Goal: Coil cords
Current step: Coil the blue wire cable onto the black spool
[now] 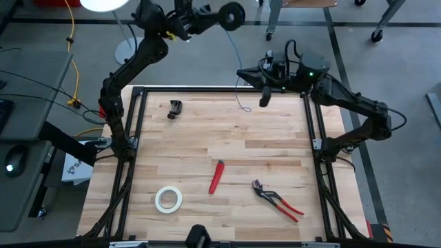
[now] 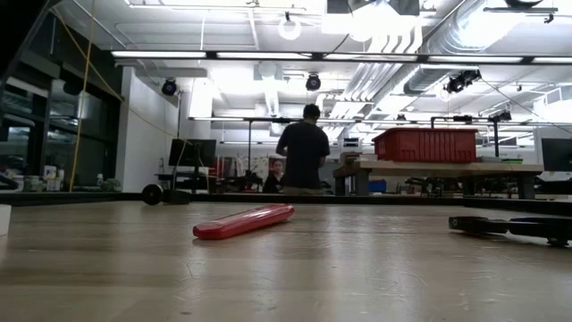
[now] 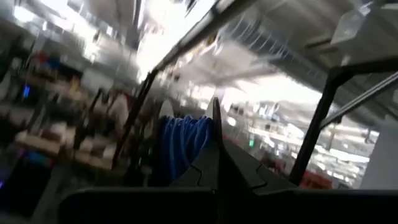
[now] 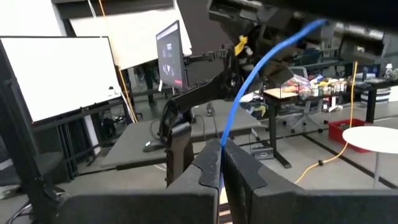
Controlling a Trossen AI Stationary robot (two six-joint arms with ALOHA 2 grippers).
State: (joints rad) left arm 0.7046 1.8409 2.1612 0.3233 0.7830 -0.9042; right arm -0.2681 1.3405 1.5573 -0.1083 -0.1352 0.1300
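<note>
My left gripper (image 1: 219,16) is raised beyond the table's far edge and shut on the small black round spool (image 1: 232,15). Blue wire is wound on the spool (image 3: 180,146). The thin blue-violet wire (image 1: 237,65) runs down from the spool, and its loose end (image 1: 246,108) curls on the table's far edge. My right gripper (image 1: 264,97) is just beyond the table's far edge, a little right of the middle, shut on the wire (image 4: 239,93). Neither gripper shows in the low view. My left gripper holds the spool at its dark flange (image 3: 215,121); the wound blue wire sits beside the fingers. The spool is lifted high, clear of the table. My right gripper pinches the wire (image 4: 221,144) between its two fingers. From there the wire rises in a gentle curve toward the left gripper (image 4: 292,34).
On the table lie a small black clip (image 1: 176,108) at the far left, a red-handled tool (image 1: 217,176) in the middle, a white tape roll (image 1: 168,198) near the front and red-handled pliers (image 1: 277,200). A yellow cable (image 1: 73,55) lies off the table's left. A person (image 2: 302,152) stands far behind.
</note>
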